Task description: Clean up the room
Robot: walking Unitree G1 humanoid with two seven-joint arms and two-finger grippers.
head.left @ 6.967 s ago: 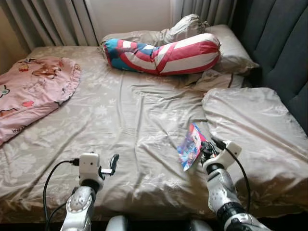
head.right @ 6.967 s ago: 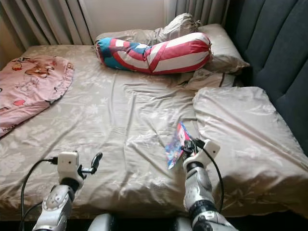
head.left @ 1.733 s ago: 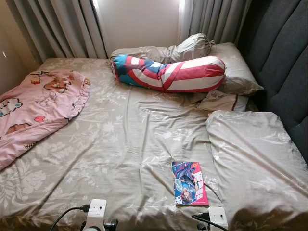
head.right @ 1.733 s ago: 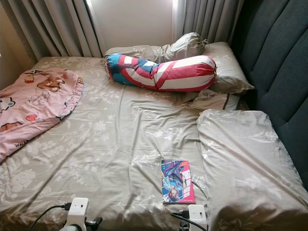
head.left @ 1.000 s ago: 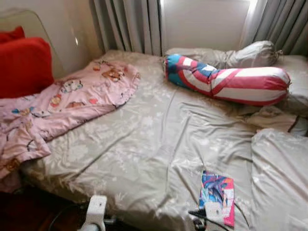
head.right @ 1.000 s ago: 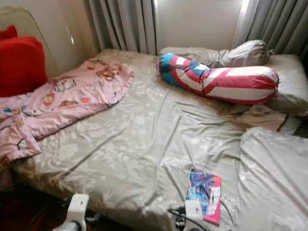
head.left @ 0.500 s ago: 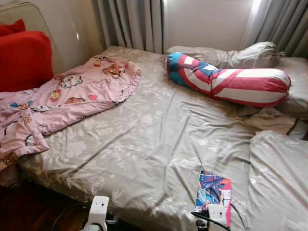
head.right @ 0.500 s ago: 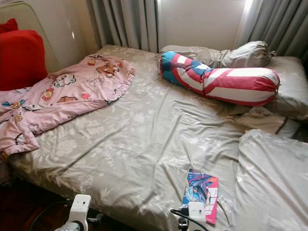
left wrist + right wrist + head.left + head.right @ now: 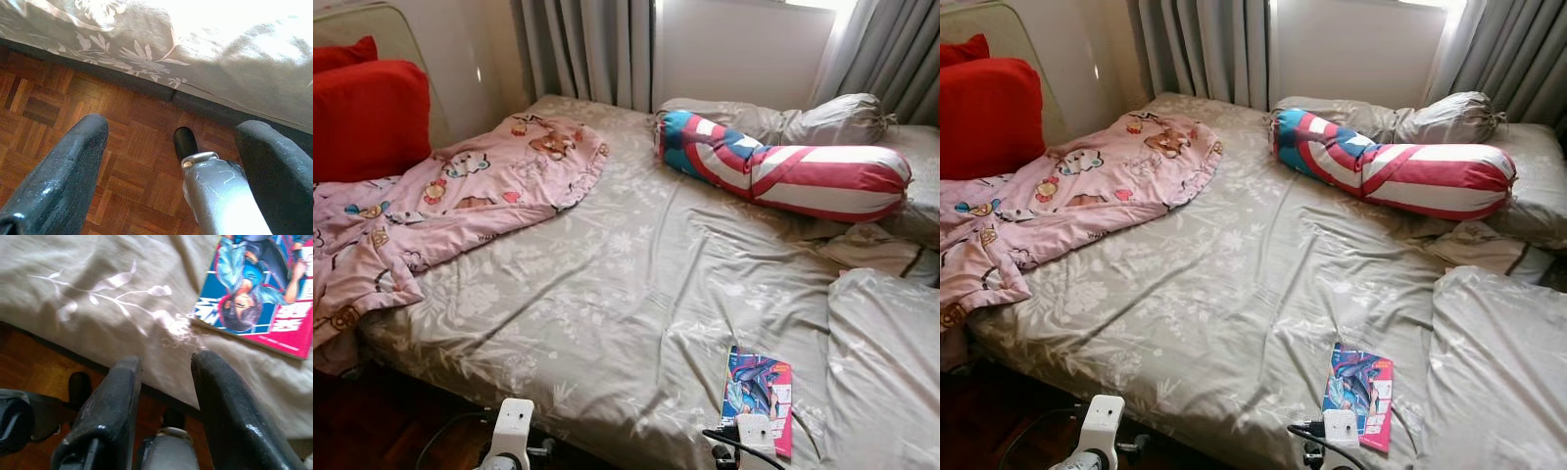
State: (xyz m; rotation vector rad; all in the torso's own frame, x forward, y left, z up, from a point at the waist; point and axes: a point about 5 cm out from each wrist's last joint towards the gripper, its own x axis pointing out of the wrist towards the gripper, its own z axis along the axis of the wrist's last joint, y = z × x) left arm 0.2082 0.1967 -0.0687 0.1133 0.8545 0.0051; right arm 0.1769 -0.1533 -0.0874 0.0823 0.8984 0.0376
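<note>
1. Your right gripper (image 9: pixel 164 369) hangs low at the near edge of the bed (image 9: pixel 636 294), fingers parted with a narrow gap and nothing between them; its tips sit over the sheet's edge, just short of the comic book (image 9: pixel 259 298).
2. Your left gripper (image 9: pixel 171 161) is spread wide and empty, pointing down at the parquet floor (image 9: pixel 58 127) beside the bed's lower edge.
3. You can see the comic book (image 9: pixel 759 392) lying flat on the grey floral sheet near the front edge, just beside the big grey pillow (image 9: pixel 886 362) on the right. Its bright blue and pink cover faces up.
4. Look to the far side: a striped bolster (image 9: pixel 783 166) in red, white and blue lies across the head of the bed, resting against the grey pillows (image 9: pixel 822 119) behind it.
5. On your left, a pink cartoon-print blanket (image 9: pixel 450 206) is spread over the bed's corner and spills off the side.
6. Beyond the blanket you have a red cushion (image 9: pixel 367 117) against the wall, and grey curtains (image 9: pixel 587 49) hang behind the bed.
</note>
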